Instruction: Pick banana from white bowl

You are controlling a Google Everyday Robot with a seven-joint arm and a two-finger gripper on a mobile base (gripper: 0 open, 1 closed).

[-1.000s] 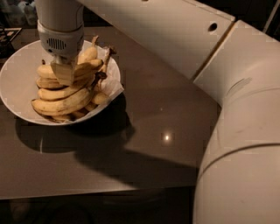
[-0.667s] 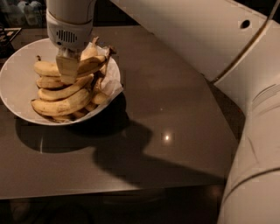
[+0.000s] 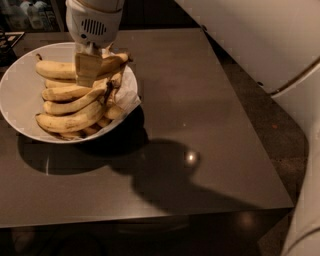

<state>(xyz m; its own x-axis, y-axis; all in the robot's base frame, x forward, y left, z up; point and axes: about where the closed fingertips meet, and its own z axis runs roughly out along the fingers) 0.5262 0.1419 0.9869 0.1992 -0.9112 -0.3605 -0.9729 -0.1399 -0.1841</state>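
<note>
The white bowl [image 3: 20,95] stands at the far left of the dark table and holds a bunch of several yellow bananas [image 3: 70,107] with brown spots. My gripper [image 3: 91,67] comes down from above, its white wrist housing [image 3: 94,22] over the bowl's far side. Its tip holds one banana, lifted above the others. The part of the bunch behind the tip is hidden.
The bowl sits on a dark glossy table [image 3: 200,125], with its front edge near the bottom of the view and its right edge by the floor. My white arm [image 3: 260,40] fills the upper right. Some items stand at the far back left [image 3: 30,15].
The gripper has shifted slightly to the right over the bananas, and the arm has swung towards the upper right of the view. One banana is being lifted; the others stay in the bowl.
</note>
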